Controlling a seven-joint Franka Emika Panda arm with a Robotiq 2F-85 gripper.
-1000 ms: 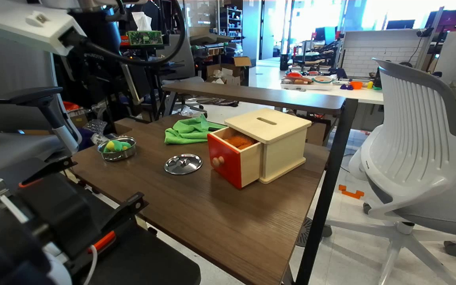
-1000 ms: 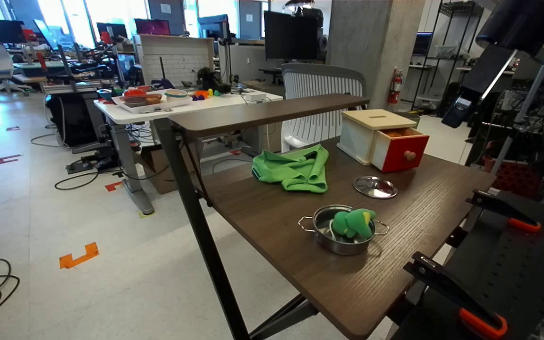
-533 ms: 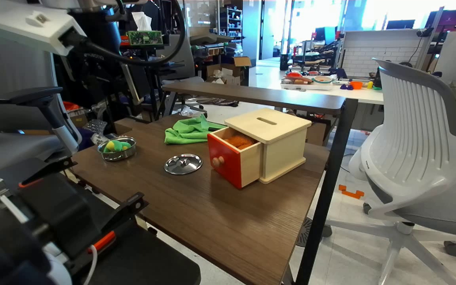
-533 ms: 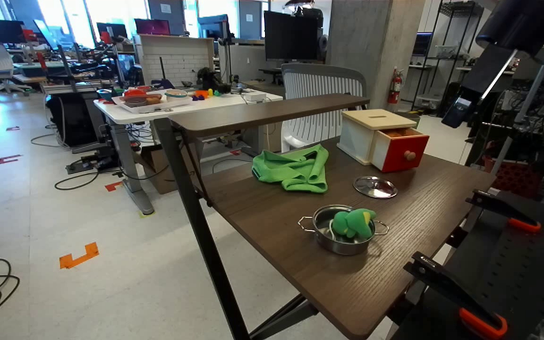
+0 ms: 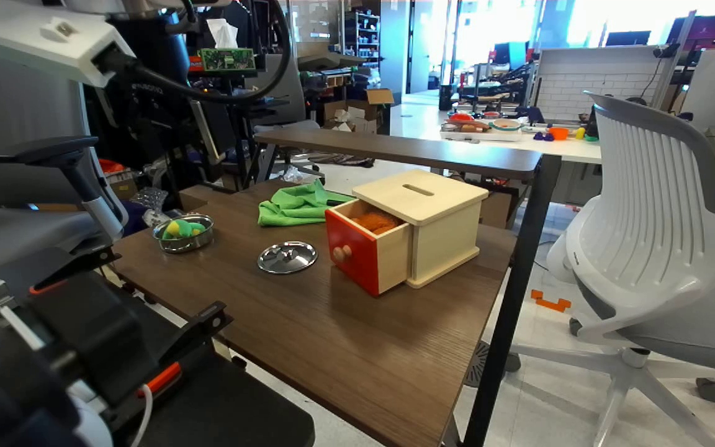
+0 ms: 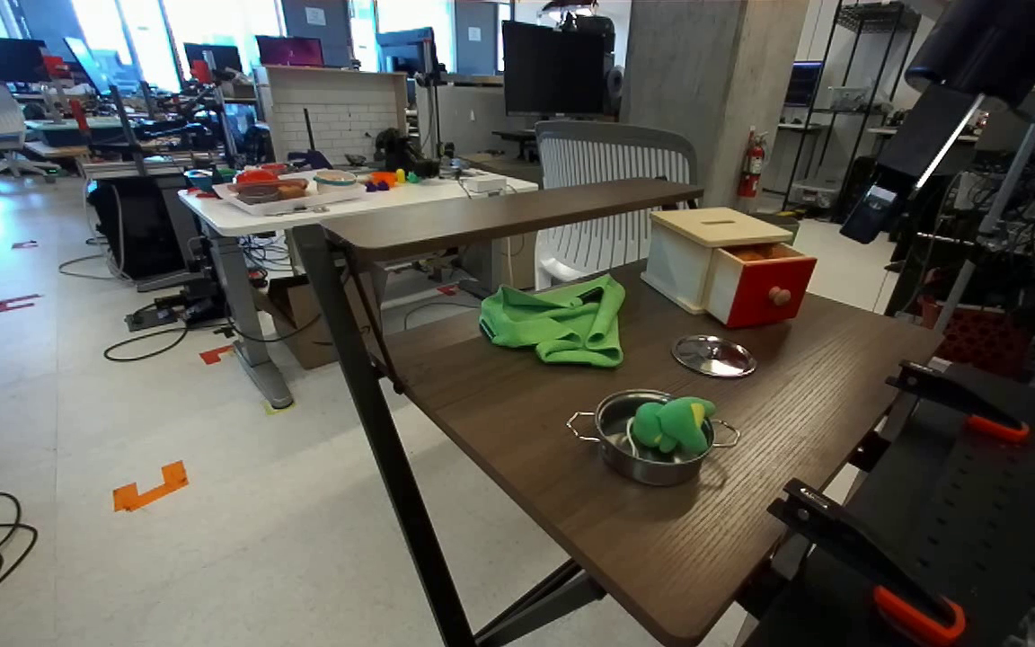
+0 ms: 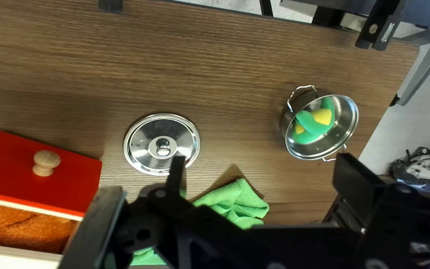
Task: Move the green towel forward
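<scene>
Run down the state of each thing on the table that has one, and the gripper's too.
Green towel: rumpled, lying loose
Pot: upright, uncovered, green-and-yellow toy inside
Pot lid: off the pot, right side up
Drawer: partly pulled out, orange fuzzy item inside
Wooden box: upright, slotted top in place
Gripper: open, holding nothing

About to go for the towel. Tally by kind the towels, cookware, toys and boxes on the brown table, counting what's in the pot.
Towel: 1
Cookware, pot and lid: 2
Toy, in the pot: 1
Box, drawer included: 1
Total: 5
Left out: the orange thing in the drawer, kind unclear.
</scene>
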